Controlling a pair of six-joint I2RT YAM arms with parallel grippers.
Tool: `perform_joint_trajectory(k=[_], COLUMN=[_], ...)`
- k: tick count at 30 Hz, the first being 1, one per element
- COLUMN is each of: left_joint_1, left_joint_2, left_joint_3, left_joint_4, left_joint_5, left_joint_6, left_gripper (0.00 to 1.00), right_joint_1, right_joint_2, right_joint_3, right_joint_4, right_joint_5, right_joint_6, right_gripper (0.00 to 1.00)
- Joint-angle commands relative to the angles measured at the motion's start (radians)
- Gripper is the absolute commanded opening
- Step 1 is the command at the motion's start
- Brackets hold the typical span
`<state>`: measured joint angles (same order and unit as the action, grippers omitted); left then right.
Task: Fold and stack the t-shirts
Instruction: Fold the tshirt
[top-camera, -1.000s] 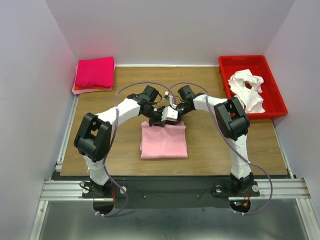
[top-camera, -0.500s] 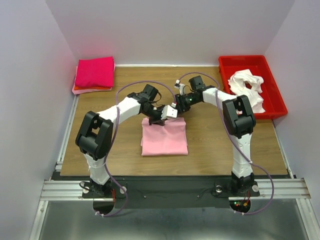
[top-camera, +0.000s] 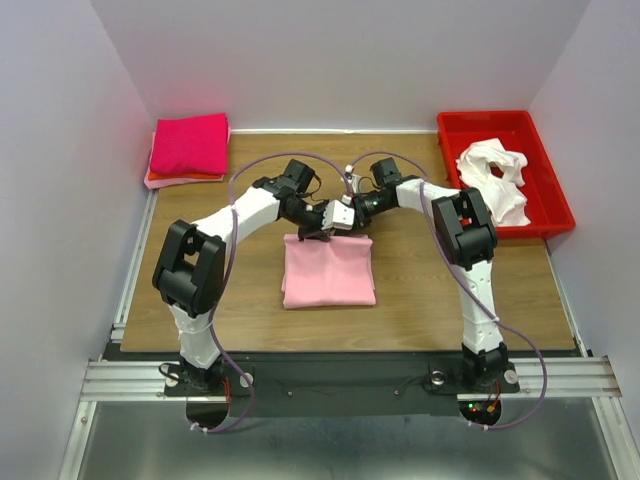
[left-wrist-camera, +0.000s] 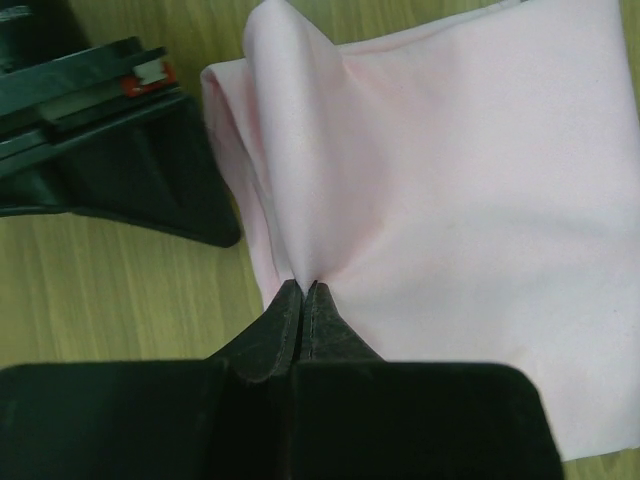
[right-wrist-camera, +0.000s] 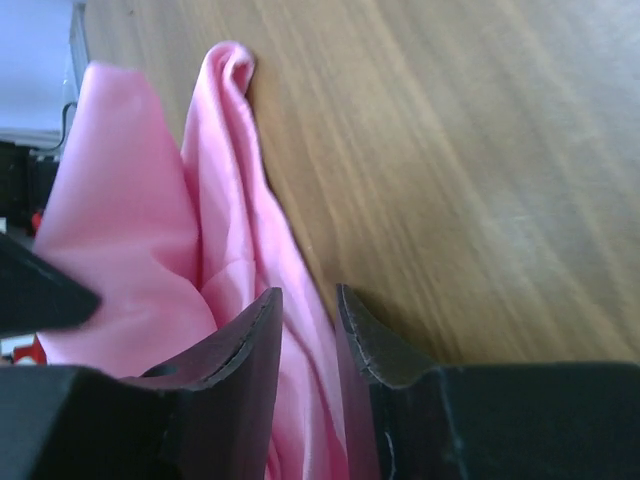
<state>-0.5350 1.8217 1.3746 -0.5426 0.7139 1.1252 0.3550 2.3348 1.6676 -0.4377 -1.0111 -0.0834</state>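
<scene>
From above, the light pink t-shirt lies folded into a flat rectangle at the middle of the desk. Both arms reach to its 12 o'clock edge, the left pincer just beside the right pincer. At 10 o'clock a hot pink t-shirt sits folded on a salmon t-shirt. At 2 o'clock a red tray holds crumpled white t-shirts. In the left wrist view, the left pincer is closed tight on a pinch of the light pink t-shirt, creases fanning out toward 12 o'clock. In the right wrist view, the right pincer stands slightly apart, and a raised fold of the light pink t-shirt runs into the gap from 11 o'clock, with bare desk at 2 o'clock.
</scene>
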Motion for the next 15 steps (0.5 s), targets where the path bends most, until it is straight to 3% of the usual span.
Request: perform_joint_trajectory(k=[1, 15], left_joint_1=[0.023, 0.046], left_joint_2=[0.027, 0.163], left_joint_3=[0.075, 0.129], left_joint_4=[-0.005, 0.076], left_joint_5=[0.030, 0.018], left_joint_6=[0.016, 0.019], left_gripper=[0.04, 0.08], right_joint_1=[0.022, 0.025], right_joint_2=[0.005, 0.020], right_joint_3=[-0.035, -0.060], right_joint_4=[-0.004, -0.012], right_joint_5=[0.005, -0.003], right_joint_6=[-0.050, -0.085], right_gripper=[0.32, 0.26])
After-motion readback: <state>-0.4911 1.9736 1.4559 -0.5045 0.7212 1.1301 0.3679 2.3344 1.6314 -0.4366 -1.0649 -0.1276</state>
